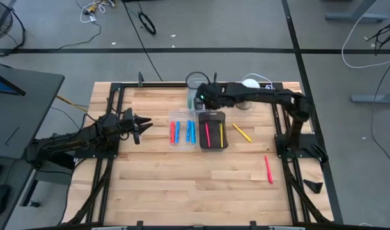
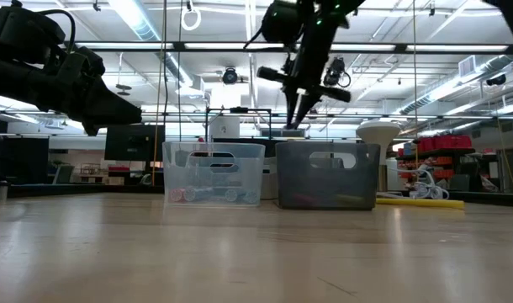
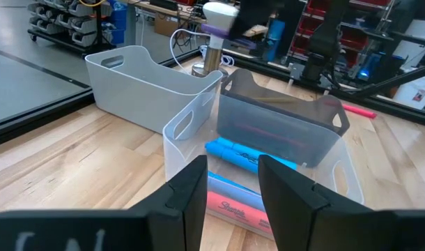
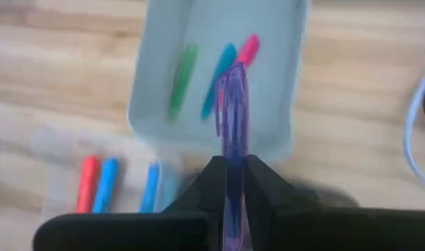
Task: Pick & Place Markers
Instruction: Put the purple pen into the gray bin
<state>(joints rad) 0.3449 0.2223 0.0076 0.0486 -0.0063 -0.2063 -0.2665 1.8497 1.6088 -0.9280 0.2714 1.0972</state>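
My right gripper hangs above the table's far middle and is shut on a purple marker. Under it stands a pale bin holding green, blue and pink markers. In the high view my right gripper is just beyond the clear bin with red and blue markers and the dark bin with pink and yellow ones. A yellow marker and a red marker lie flat on the table. My left gripper waits open, left of the clear bin. My right gripper pinches the purple marker between its two fingers near its middle. The fingers come from above, pointing down, and the marker runs along them. One end sticks out past the fingertips, lifted clear above the pale bin.
A white stand-like object and a cable sit at the far edge, right of the pale bin. Black frame rails run along the table's left and right sides. Bare wood spreads across the near half.
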